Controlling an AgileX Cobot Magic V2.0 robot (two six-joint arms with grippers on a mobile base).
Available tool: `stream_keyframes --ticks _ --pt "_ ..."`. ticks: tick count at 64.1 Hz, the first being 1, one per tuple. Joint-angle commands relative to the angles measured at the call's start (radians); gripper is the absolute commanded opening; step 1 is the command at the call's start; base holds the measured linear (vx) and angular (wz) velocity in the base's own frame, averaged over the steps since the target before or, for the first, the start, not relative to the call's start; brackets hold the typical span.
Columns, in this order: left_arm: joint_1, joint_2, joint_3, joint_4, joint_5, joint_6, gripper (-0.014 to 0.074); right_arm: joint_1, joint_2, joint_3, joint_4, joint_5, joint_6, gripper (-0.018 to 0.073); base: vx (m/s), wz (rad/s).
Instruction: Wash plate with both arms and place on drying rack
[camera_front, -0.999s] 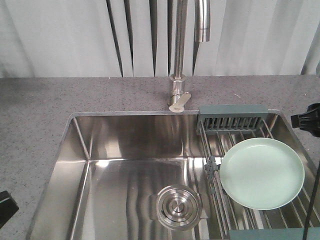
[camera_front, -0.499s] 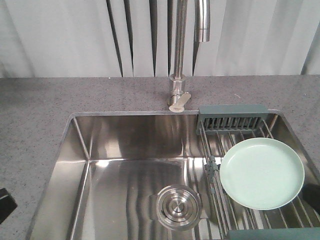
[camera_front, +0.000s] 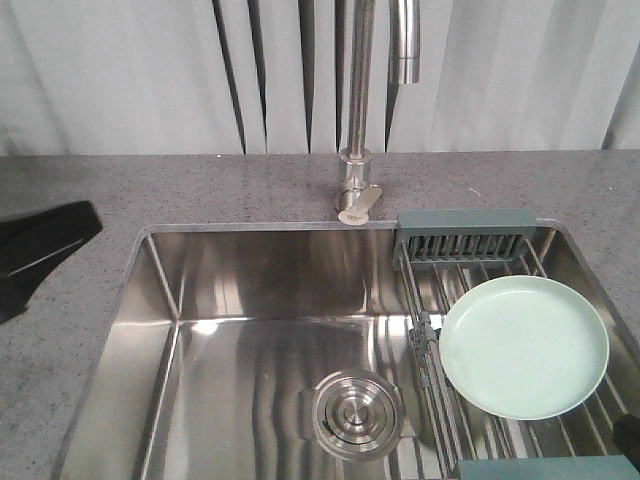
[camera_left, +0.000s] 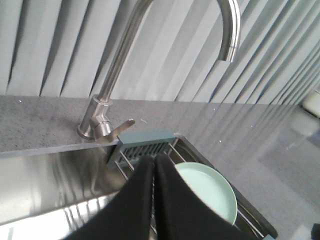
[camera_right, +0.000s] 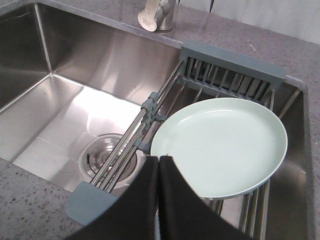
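Note:
The pale mint-green plate (camera_front: 524, 346) lies flat on the wires of the drying rack (camera_front: 465, 238), which spans the right side of the sink. My left gripper (camera_left: 154, 160) is shut and empty, held high to the left of the sink and pointing at the rack's slotted caddy (camera_left: 142, 145), with the plate (camera_left: 212, 192) to its right. In the front view the left arm (camera_front: 40, 245) shows as a dark shape at the left edge. My right gripper (camera_right: 159, 159) is shut and empty, hovering just short of the plate's (camera_right: 220, 145) near-right rim. A sliver of the right arm (camera_front: 628, 432) shows bottom right.
The steel sink basin (camera_front: 250, 280) has a round drain (camera_front: 357, 412) near its front. A tall curved faucet (camera_front: 355, 110) stands behind it on the speckled grey countertop (camera_front: 200, 185). The rack's near end piece (camera_right: 87, 202) rests on the sink's front edge.
The left arm has risen from the bottom-left corner to the left edge over the countertop. The right arm has dropped from the right edge to the bottom-right corner. The plate has not moved.

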Motion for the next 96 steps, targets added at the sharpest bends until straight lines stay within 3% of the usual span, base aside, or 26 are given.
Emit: stream_keyframes --ticks 1,12,29,38,53,68,86,96 --pt "-0.009 0.154 -0.108 -0.053 -0.087 -0.003 -0.0006 0.001 0.009 -0.028 0.018 -0.070 -0.008 -0.0010 0.00 0.00" --pt "-0.027 0.466 -0.248 -0.146 -0.277 0.005 -0.0006 0.001 0.009 -0.028 0.018 -0.069 -0.008 -0.0010 0.00 0.00" --pt "-0.221 0.869 -0.464 -0.235 -0.275 0.005 -0.0006 0.001 0.009 -0.028 0.018 -0.068 -0.008 -0.0010 0.00 0.00" --pt "-0.287 1.019 -0.603 -0.304 -0.254 0.004 -0.0006 0.001 0.009 -0.028 0.018 -0.068 -0.008 -0.0010 0.00 0.00" --pt "-0.299 1.179 -0.795 -0.399 -0.195 -0.007 -0.0006 0.001 0.009 -0.028 0.018 -0.066 -0.008 -0.0010 0.00 0.00" --pt "-0.299 1.282 -0.943 -0.441 -0.162 -0.023 -0.0006 0.001 0.009 -0.028 0.018 -0.066 -0.008 -0.0010 0.00 0.00" --pt "-0.297 1.347 -1.029 -0.536 -0.129 -0.023 -0.0006 0.001 0.009 -0.028 0.018 -0.066 -0.008 -0.0010 0.00 0.00" --pt "-0.297 1.358 -1.068 -0.534 -0.113 -0.023 -0.0006 0.001 0.009 -0.028 0.018 -0.069 -0.008 -0.0010 0.00 0.00"
